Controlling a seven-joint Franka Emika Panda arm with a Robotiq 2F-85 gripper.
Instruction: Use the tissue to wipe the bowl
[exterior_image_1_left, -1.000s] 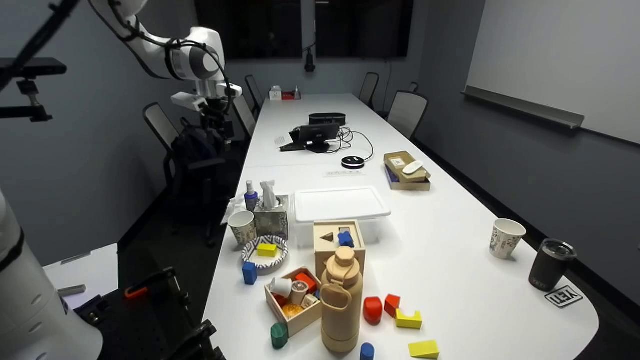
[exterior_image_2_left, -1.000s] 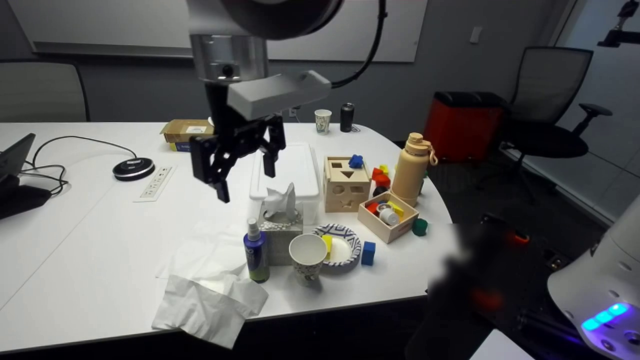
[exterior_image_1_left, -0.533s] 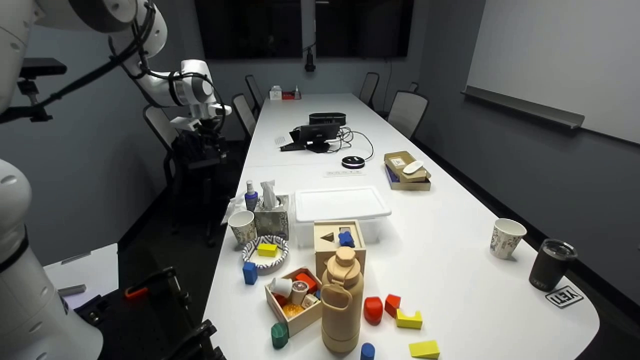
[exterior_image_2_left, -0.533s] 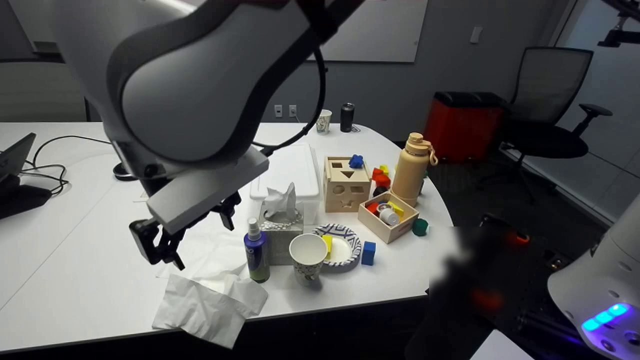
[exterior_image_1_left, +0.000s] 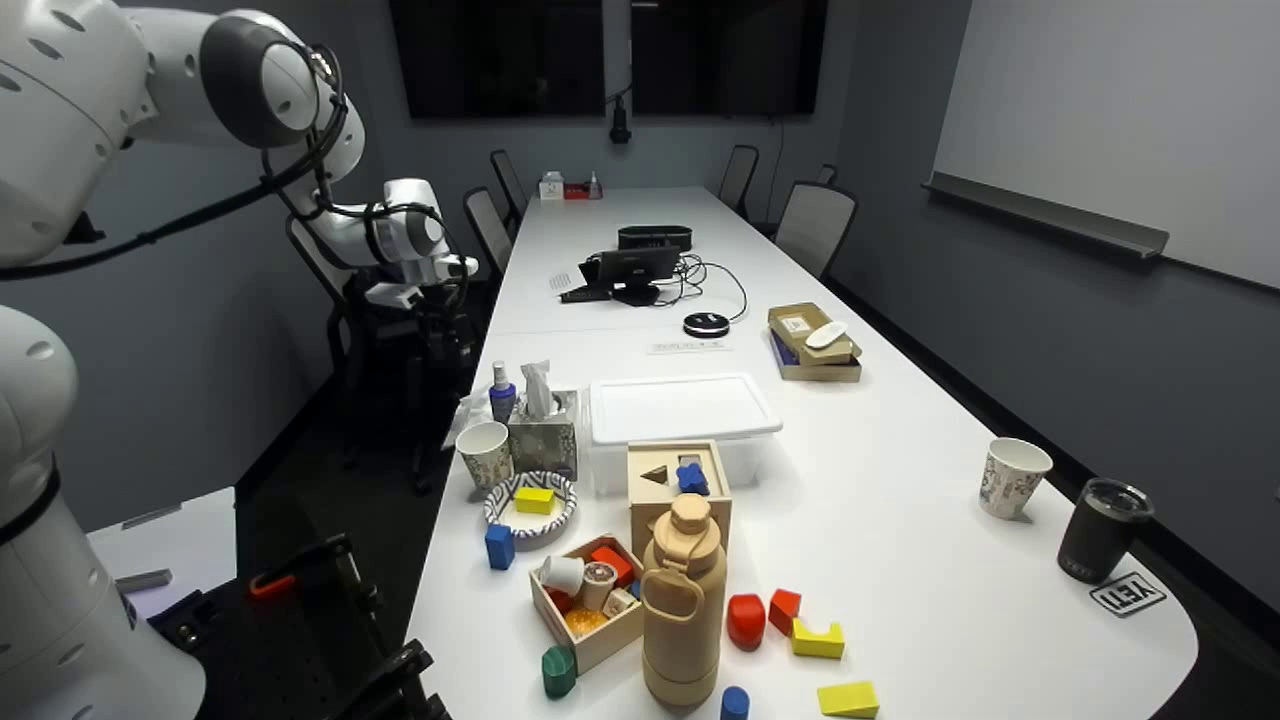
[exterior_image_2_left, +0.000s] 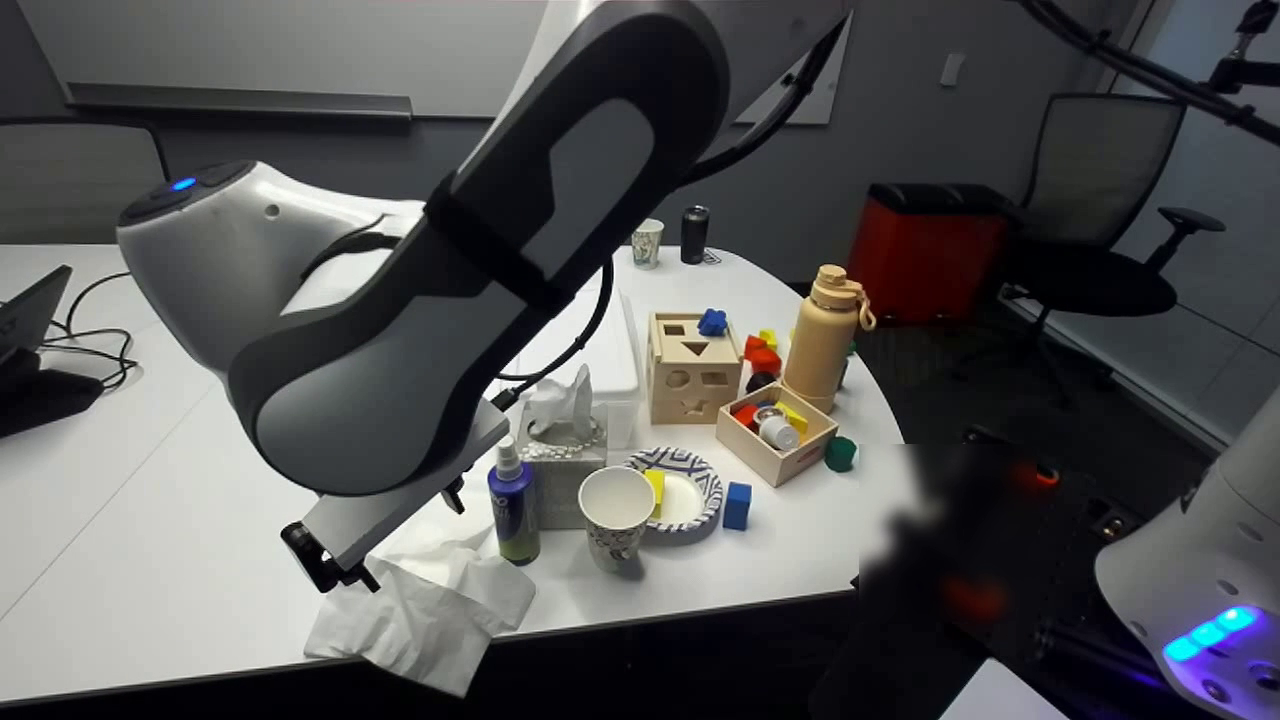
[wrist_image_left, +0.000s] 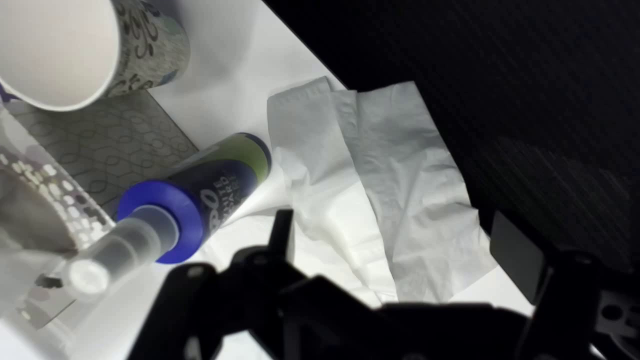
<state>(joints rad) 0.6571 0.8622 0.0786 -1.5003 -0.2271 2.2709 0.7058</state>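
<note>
A soft pinch looks next

Your gripper (wrist_image_left: 400, 244) hangs over the tissue (wrist_image_left: 415, 190), its fingers (wrist_image_left: 517, 257) spread far apart with nothing held between them; the tips are still well clear of the table. The tissue lies rumpled at the edge of the table (exterior_image_2_left: 150, 580), one flap hanging off, the bottle (wrist_image_left: 200, 192) just beside. Whether it is one sheet or several is hard to say.

Expect it to weigh next to nothing, give at once under your grip and tear if you drag it. The raised folds look like the best hold: take them where the table lies beneath, go low enough to gather more than one layer, then pinch gently. The hanging flap would probably just swing away from you. Mind the finger nearer the bottle, which a sideways nudge could topple.

Wiping looks not yet begun: from the tissue, the bowl (exterior_image_2_left: 685, 500) sits beyond the box (exterior_image_2_left: 575, 490) and cup (exterior_image_2_left: 613, 535), and the block (exterior_image_1_left: 534, 500) in it may well get in your way.
</note>
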